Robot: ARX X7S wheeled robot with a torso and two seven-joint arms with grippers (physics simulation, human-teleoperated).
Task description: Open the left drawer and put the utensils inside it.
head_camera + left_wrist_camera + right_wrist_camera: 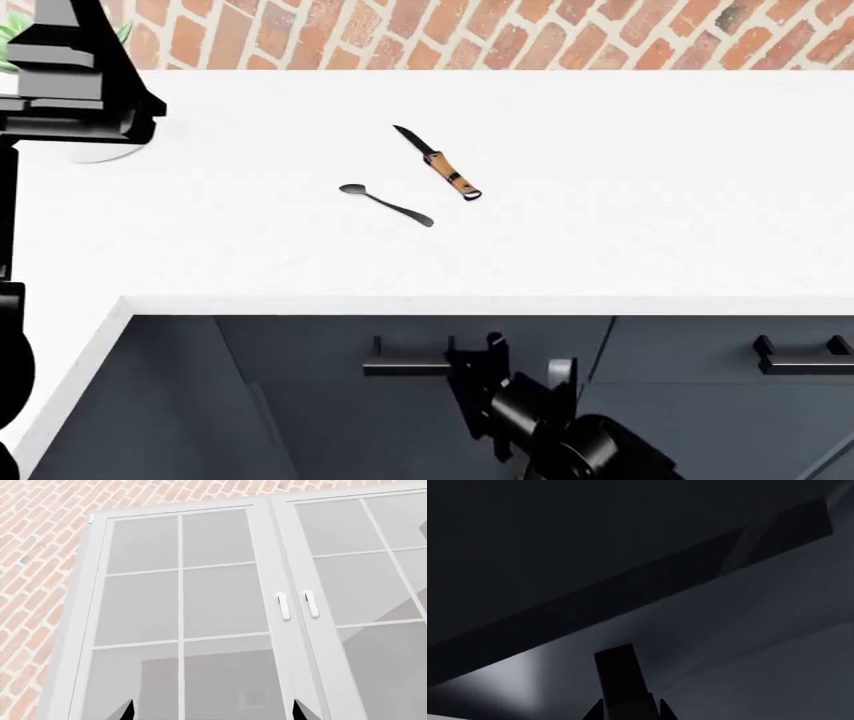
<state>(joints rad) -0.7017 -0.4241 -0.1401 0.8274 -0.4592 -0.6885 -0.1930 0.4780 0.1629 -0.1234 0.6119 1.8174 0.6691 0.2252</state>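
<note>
White stone-look counter (pixel 641 200) fills most of the head view, w/ red brick wall (pixel 534 30) along its far edge. Spoon (pixel 386 204), small & dark grey, lies flat near the counter's middle, bowl end to the left. Knife (pixel 439 163) sits just beside it on the far-right side, black blade pointing far-left, tan dark-banded handle toward the near-right; the two are close but apart. Below the counter's near edge runs a row of dark slate fronts: the left drawer (pixel 320 345) is shut, its short black bar handle (pixel 400 368) horizontal on the front. Right hand (pixel 477 372) sits at that handle's right end, fingers up against the bar, but whether they're clamped on it or just around it I can't tell; the arm body behind it blocks the view. Right wrist view is nearly all dark grey panel w/ the black bar handle poking up between the two fingertips at the edge, no help on grip. A second black handle (pixel 801 355) shows on the front further right. Left arm (pixel 67 80) is raised high at the far left of the head view, partly covering a green plant (pixel 11 40) in the corner. Left hand's two fingertips (pixel 127 711) show as dark points set wide apart w/ nothing between them, facing a white-framed window (pixel 180 605) w/ two small white latches (pixel 283 606) set in brick.
</note>
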